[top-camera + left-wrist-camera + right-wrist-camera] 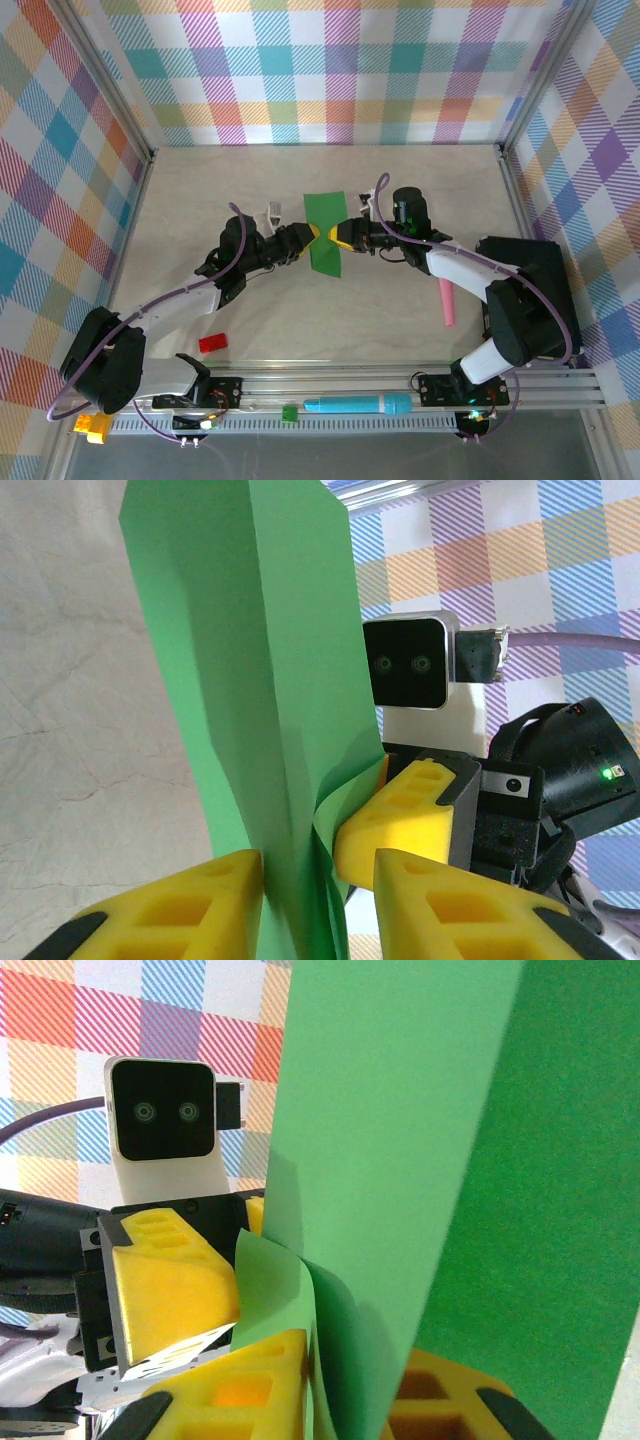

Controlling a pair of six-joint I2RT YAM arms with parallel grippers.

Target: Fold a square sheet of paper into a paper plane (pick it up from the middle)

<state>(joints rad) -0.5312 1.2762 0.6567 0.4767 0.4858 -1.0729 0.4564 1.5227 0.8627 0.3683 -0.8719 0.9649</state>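
The square sheet of paper [324,212] is bright green and creased lengthwise into a narrower shape. It is held up above the middle of the table between my two grippers. My left gripper [313,234] comes at it from the left. In the left wrist view the paper [250,630] stands between the left gripper's [318,880] yellow fingers, against one finger [180,910] and clear of the other, so the jaws are open. My right gripper [337,235] faces it from the right. In the right wrist view the right gripper [355,1360] is shut on the curled layers of the paper [400,1110].
A pink stick [447,300] lies right of centre and a red block [212,343] lies near the left arm. A teal marker [357,404], a tiny green block [289,412] and a yellow block [92,426] sit along the front rail. A white wrist camera is mounted behind the left gripper.
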